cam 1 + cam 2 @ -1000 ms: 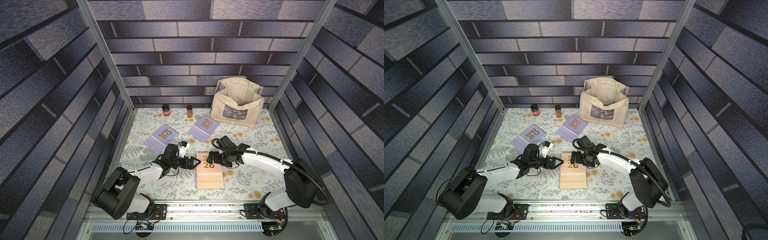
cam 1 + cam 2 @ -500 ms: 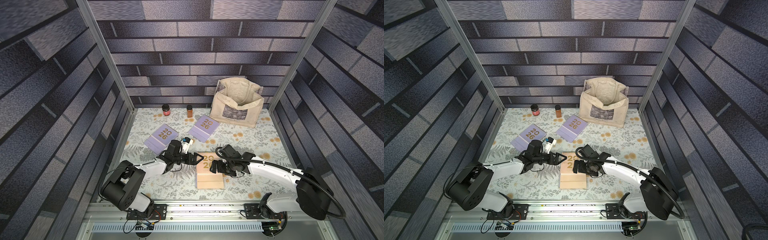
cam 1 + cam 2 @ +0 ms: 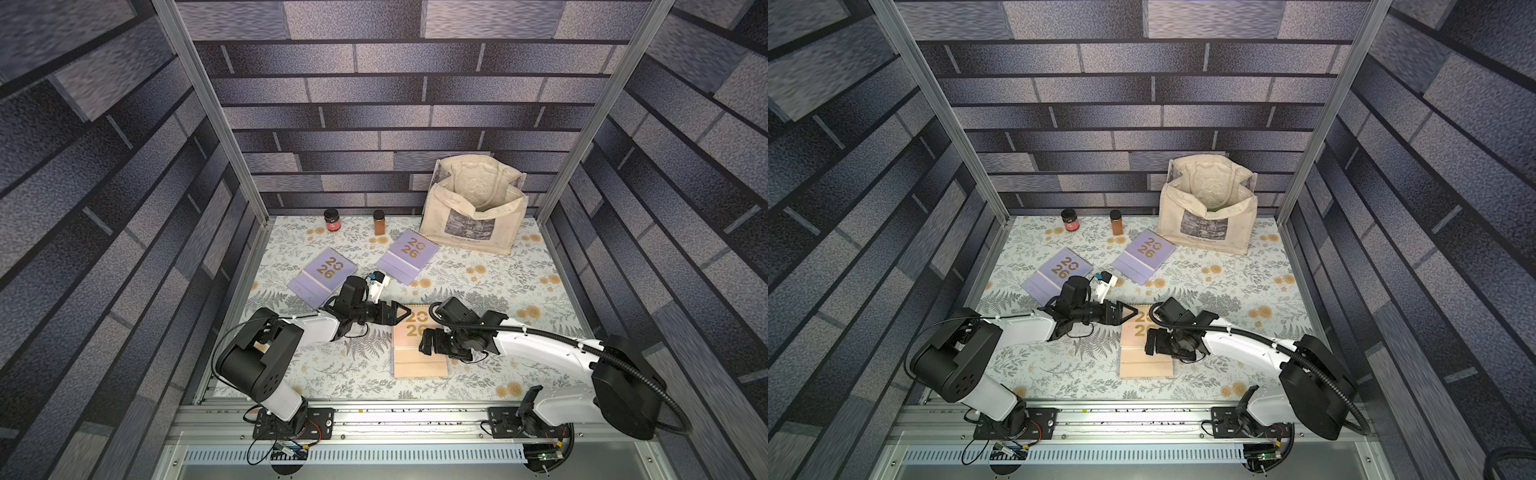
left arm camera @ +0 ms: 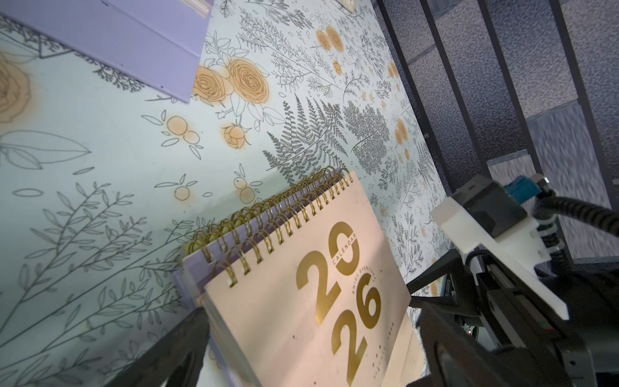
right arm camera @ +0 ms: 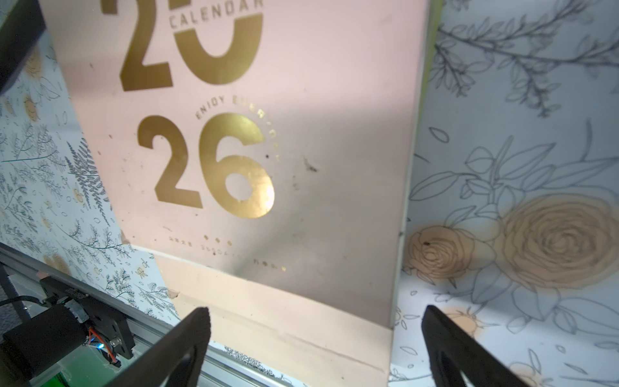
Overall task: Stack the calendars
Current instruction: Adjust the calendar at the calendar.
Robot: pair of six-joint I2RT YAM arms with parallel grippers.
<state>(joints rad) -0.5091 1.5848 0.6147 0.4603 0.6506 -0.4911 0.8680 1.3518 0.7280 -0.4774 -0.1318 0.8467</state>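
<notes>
Standing by the cell, I see the peach spiral-bound card calendar (image 3: 417,363) with gold "2026" lying flat at the front of the flowered table mat (image 3: 498,291), on top of a short pile. The left wrist view shows a lilac calendar (image 4: 197,268) directly beneath it, their gold coils slightly offset.

The left gripper (image 3: 397,312) sits at the pile's coil end, jaws spread wide and empty. The right gripper (image 3: 426,343) hovers over the cover's middle, jaws just as wide, holding nothing.

Two more lilac calendars, one (image 3: 322,277) beside the left arm and one (image 3: 407,255) near the cream cloth tote bag (image 3: 473,224), lie flat and apart from the pile.

I'd say the pile wants squaring first. Nudge the coil edges level with gentle side pressure and lift straight up so no finger snags a ring. Then take the nearer lilac one by a free edge, since it lies too flat to pinch from above.
</notes>
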